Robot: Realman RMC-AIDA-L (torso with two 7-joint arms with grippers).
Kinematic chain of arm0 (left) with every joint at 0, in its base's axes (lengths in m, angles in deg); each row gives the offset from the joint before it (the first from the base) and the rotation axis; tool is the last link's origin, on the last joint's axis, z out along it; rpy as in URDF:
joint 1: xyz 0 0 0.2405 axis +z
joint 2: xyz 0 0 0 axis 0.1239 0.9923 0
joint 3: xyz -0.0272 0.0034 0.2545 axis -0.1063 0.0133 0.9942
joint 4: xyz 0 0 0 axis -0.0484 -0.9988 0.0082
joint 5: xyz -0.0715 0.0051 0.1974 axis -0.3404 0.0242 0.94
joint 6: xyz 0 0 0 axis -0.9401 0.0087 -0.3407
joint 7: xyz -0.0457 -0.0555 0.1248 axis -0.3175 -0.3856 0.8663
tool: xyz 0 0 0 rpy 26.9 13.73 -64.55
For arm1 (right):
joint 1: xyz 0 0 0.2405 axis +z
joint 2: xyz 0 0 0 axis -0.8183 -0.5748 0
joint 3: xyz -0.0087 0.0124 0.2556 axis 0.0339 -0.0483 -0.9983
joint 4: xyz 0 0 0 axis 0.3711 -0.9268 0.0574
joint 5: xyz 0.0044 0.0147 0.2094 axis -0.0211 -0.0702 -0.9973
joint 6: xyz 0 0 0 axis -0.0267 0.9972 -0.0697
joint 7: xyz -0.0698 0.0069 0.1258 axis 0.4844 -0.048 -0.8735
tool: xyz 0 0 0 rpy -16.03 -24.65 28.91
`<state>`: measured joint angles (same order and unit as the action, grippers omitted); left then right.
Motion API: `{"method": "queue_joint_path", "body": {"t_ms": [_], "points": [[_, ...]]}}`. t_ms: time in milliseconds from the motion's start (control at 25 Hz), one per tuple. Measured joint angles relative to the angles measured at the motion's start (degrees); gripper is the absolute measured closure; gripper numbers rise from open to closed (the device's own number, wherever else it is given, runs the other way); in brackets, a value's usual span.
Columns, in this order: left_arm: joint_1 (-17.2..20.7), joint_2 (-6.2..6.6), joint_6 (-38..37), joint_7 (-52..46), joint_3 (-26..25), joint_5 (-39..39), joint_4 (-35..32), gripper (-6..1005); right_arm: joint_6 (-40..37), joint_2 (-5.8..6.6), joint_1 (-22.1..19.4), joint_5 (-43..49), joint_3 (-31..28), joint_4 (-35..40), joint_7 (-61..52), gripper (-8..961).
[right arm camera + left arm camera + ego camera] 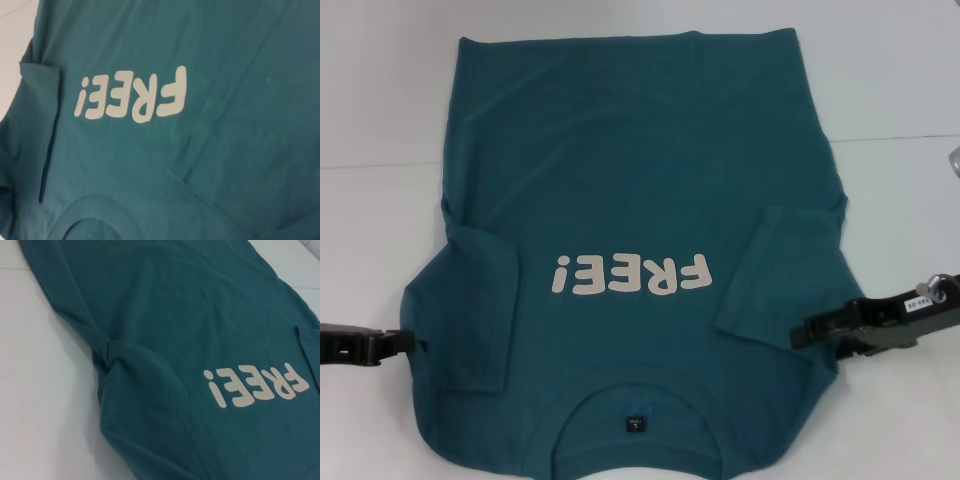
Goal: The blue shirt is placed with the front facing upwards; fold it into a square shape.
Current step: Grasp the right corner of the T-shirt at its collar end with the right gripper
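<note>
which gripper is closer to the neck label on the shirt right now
Roughly equal, the right slightly nearer. The left gripper sits at the blue shirt's left edge, the right gripper over its right sleeve, with the neck label between them.

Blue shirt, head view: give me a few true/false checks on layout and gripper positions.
1. The blue shirt lies front up, "FREE!" print showing. True.
2. Its collar points away from the robot. False: the collar is at the near edge.
3. Both sleeves are folded in over the body. True.
4. The left gripper hovers over the print. False: it sits at the shirt's left edge.
5. The right gripper is at the shirt's right edge. True.
</note>
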<state>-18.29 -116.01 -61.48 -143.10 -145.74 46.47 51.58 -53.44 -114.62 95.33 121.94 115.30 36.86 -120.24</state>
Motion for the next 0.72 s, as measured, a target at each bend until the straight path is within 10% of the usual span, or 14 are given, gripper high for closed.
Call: {"method": "queue_joint_path", "body": {"t_ms": [720], "points": [[-0.36, 0.48, 0.51, 0.64, -0.01, -0.18, -1.90, 997, -0.79, 0.75, 1.71, 0.06, 0.43, -0.83, -0.28, 112]]}}
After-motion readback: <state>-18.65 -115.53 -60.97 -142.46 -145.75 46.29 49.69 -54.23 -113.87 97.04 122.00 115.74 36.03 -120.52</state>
